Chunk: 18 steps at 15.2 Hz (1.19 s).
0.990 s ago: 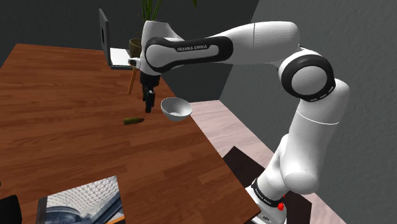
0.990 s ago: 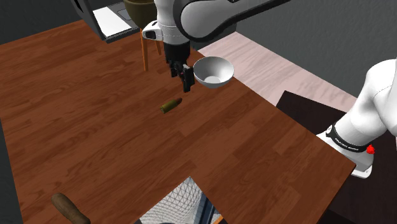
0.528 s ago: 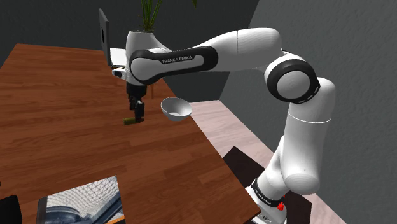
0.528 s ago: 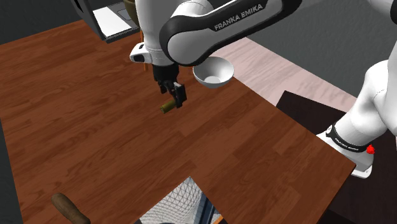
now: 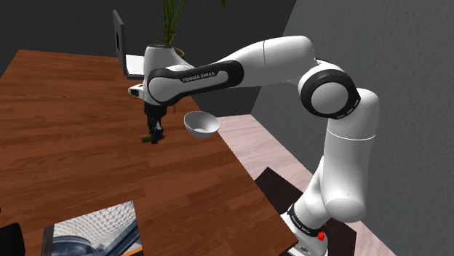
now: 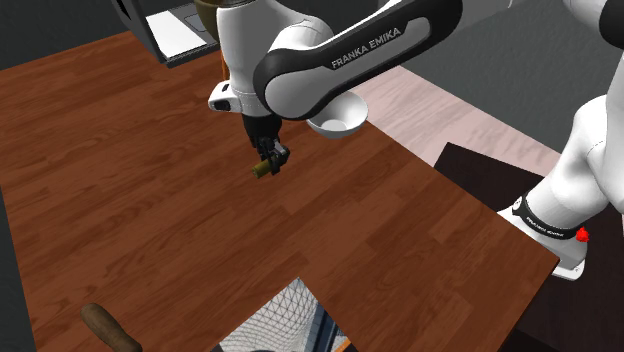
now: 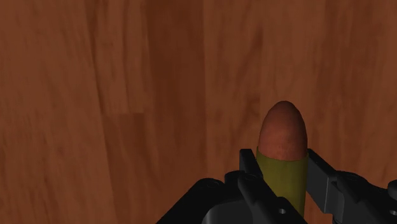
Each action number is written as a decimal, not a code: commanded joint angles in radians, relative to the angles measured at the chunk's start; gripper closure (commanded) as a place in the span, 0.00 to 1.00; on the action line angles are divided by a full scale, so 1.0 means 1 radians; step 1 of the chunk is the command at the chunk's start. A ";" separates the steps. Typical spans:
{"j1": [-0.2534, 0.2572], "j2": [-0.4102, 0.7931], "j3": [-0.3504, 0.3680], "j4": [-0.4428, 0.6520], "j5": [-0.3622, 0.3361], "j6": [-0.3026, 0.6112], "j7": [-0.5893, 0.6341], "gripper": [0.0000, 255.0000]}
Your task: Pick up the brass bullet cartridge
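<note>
The cartridge (image 7: pixel 283 130) has an olive-brass case and a reddish-brown rounded tip, and it lies on the wooden table (image 5: pixel 65 153). My black gripper (image 7: pixel 282 169) is shut on its case, one finger pressed to each side. In the shoulder view the gripper (image 5: pixel 154 134) is down at the tabletop with the cartridge's (image 5: pixel 147 138) end poking out beside it. In the second exterior view the cartridge (image 6: pixel 260 169) sticks out below the gripper (image 6: pixel 270 160), just left of the white bowl.
A white bowl (image 5: pixel 201 124) (image 6: pixel 335 112) sits close by, near the table's edge. An open laptop (image 5: pixel 124 52) stands at the far end beside a potted plant (image 5: pixel 171 14). A picture book (image 5: pixel 94 229) and a brown object (image 6: pixel 110 328) lie at the near end.
The gripper came down and across from beside the bowl to the cartridge, then shut on it; it was open in both earlier moments.
</note>
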<state>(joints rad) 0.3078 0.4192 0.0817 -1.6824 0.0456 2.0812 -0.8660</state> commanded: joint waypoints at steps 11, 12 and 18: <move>0.000 -0.015 0.001 0.018 0.000 -0.032 0.002 1.00; 0.000 -0.020 0.001 0.024 0.000 -0.044 0.003 1.00; -0.001 -0.044 0.001 0.070 0.001 -0.114 0.006 1.00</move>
<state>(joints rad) 0.3068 0.3807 0.0825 -1.6190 0.0462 1.9800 -0.8611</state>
